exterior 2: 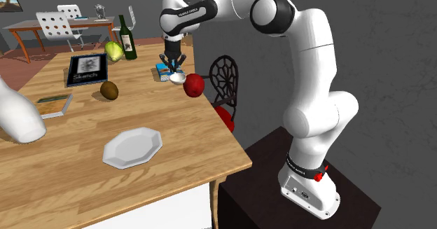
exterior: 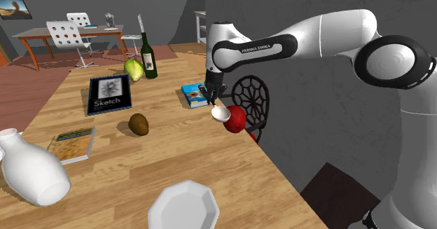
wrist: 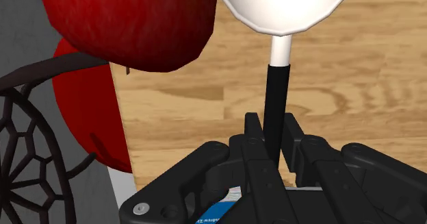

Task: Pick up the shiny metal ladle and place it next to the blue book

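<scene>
The ladle has a white bowl [exterior: 220, 113] [exterior 2: 178, 77] [wrist: 284, 3] and a thin black handle [wrist: 276, 99]. My gripper [exterior: 210, 98] [exterior 2: 173, 68] [wrist: 274, 139] is shut on that handle, with the bowl hanging below it over the wooden table [exterior: 168, 157] near its edge. The blue book [exterior: 192, 94] [exterior 2: 162, 68] lies flat right beside and under the gripper; a blue corner [wrist: 220, 203] peeks from beneath the hand. A red apple [exterior: 236, 120] [exterior 2: 194, 85] [wrist: 130, 24] sits close to the bowl at the table edge.
A wire-backed chair [exterior: 252, 98] stands past the table edge. On the table: a wine bottle [exterior: 148, 56], a green fruit [exterior: 134, 69], a black Sketch book [exterior: 110, 94], a brown fruit [exterior: 139, 124], another book [exterior: 73, 143], a white jug [exterior: 31, 168], a white plate [exterior: 183, 206].
</scene>
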